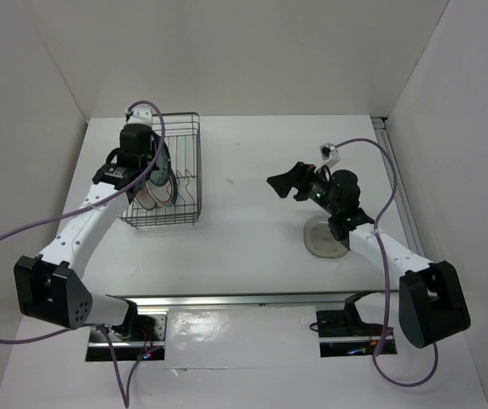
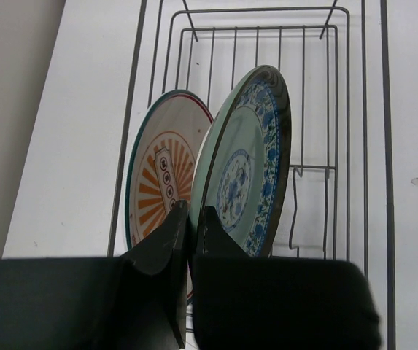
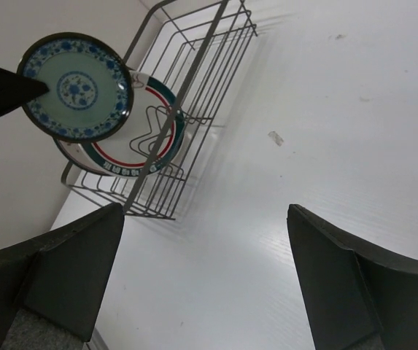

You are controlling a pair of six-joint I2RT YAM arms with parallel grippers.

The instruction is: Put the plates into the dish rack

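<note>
The white desk [image 1: 252, 230] is carrying the dish rack [image 1: 184, 153] toward its far left side; a plain beige-grey plate [image 1: 318, 243] is lying flat on its right half, well apart from the rack; a small pale fleck [image 3: 275, 138] is sitting on the bare surface between them.

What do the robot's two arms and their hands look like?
Both arms, the left arm and the right arm, have white links and bulky black joint housings. A thin purple cable loops along each. The left hand and the right hand each have two flat, dark, wedge-shaped fingers. Pale markings are visible near the left wrist.
</note>
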